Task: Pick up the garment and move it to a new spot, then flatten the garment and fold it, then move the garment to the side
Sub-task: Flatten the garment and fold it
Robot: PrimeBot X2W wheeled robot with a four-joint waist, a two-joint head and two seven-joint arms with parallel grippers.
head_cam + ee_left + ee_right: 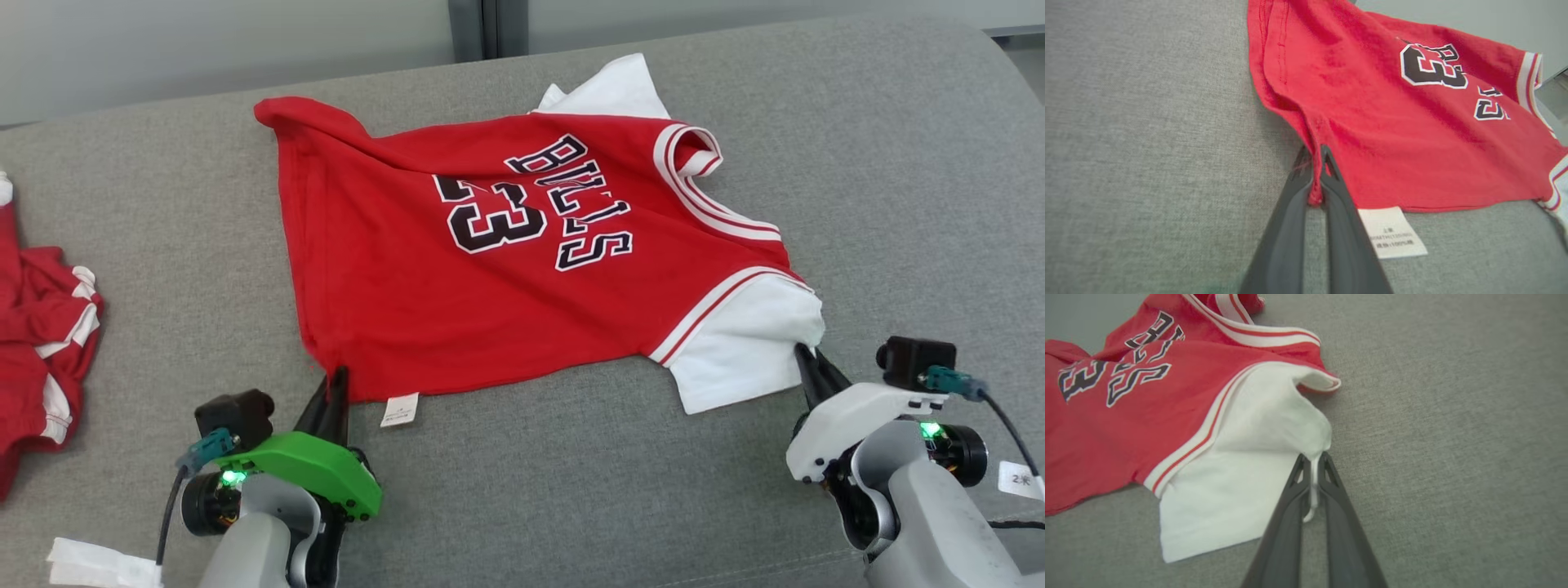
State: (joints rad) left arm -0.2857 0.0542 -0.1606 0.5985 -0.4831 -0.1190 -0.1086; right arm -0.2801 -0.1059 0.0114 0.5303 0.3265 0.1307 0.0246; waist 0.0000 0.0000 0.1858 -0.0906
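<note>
My left pincer (pixel 336 380) pinches the bottom corner of the red-and-white cloth basketball shirt (pixel 392 310) (number 23); my right pincer (pixel 804 356) pinches its white sleeve (pixel 735 359).

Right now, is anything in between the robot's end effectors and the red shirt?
No, nothing. The left end effector is shut on the hem corner of the red shirt, and the right end effector is shut on its white sleeve. A red clothes pile lies apart, far left.
</note>
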